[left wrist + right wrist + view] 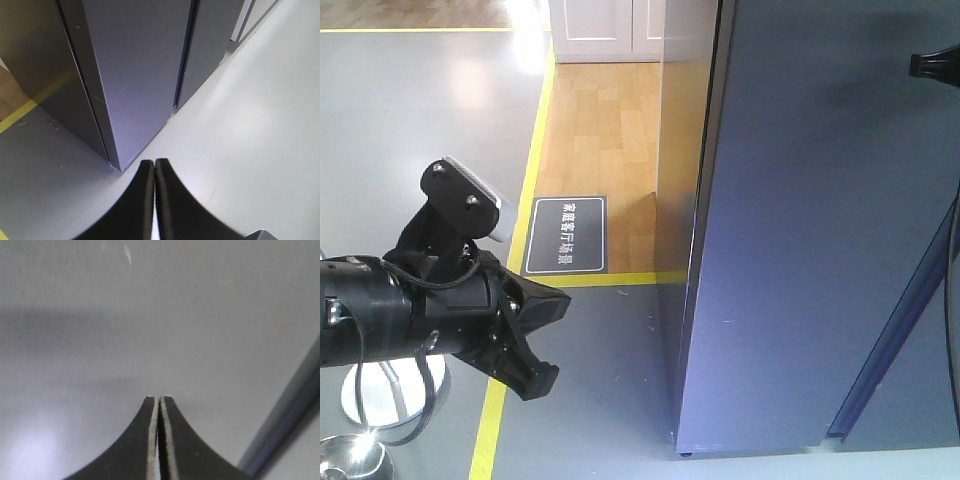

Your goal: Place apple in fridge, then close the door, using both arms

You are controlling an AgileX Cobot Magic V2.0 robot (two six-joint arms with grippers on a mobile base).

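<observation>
step: door-closing, apple unseen | left hand (154, 172) pinched together, empty, fridge (135, 75) ahead | right hand (160, 407) pinched together, empty, near door (150, 315) | next: likely push door flush

Dark floor sign (566, 235) at 9 o'clock of fridge (820, 230), on wood floor: white Chinese characters, vertical, reading roughly 家庭客厅场景. No other legible text.

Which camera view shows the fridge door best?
The exterior front-facing view: the door fills its right side as a tall grey-blue panel reaching the floor, apparently shut. The left wrist view shows only its lower part beyond the shut left end effector. The right wrist view shows a blurred grey surface behind the shut right end effector.
</observation>
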